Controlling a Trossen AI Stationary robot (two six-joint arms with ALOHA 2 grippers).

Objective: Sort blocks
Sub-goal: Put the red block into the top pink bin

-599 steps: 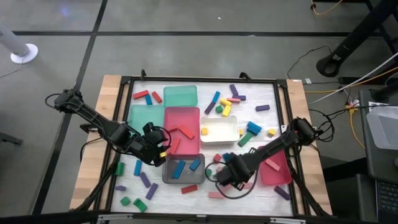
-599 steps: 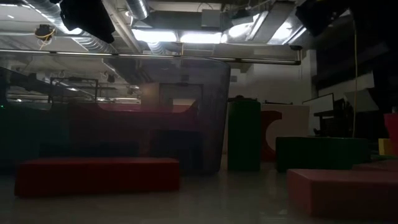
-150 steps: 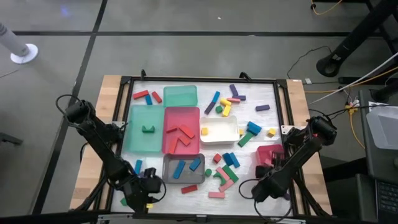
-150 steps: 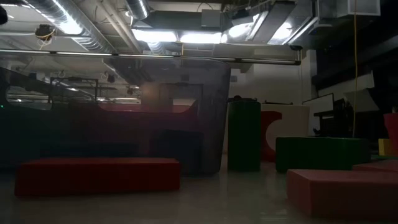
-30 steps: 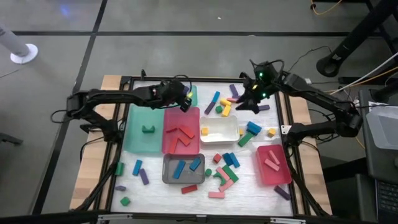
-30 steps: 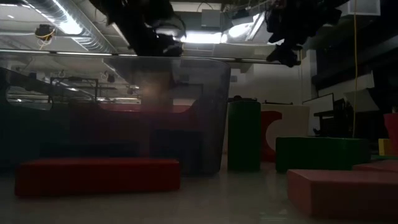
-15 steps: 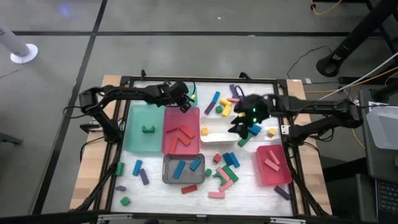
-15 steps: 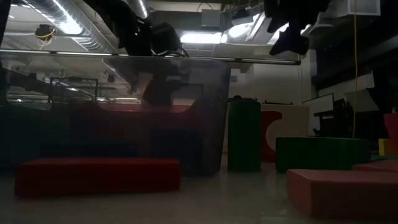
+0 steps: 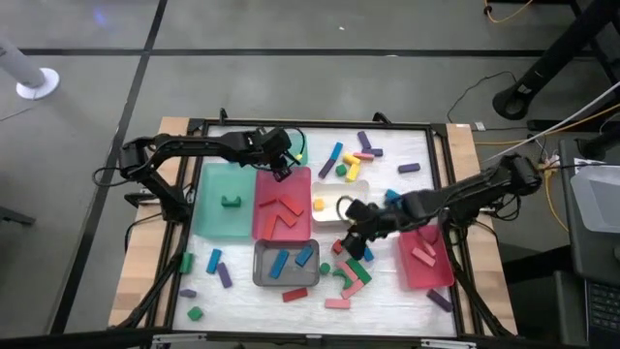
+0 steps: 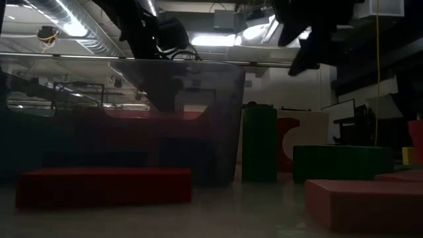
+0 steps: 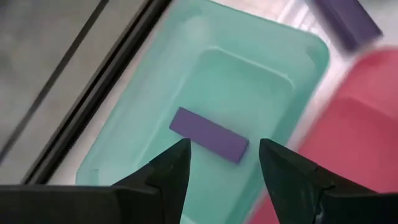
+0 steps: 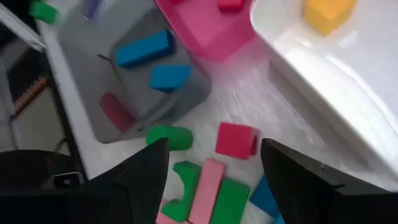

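Left jaws apart above purple block (image 11: pixel 209 135)

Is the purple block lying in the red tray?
No, the purple block lies in a green tray, below the open left gripper.

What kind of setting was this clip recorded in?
Most likely a robotics lab or workshop, not a home. The low view shows exposed ceiling ducts and strip lights. The high view shows a framed work table on bare concrete floor, with loose cables trailing nearby.
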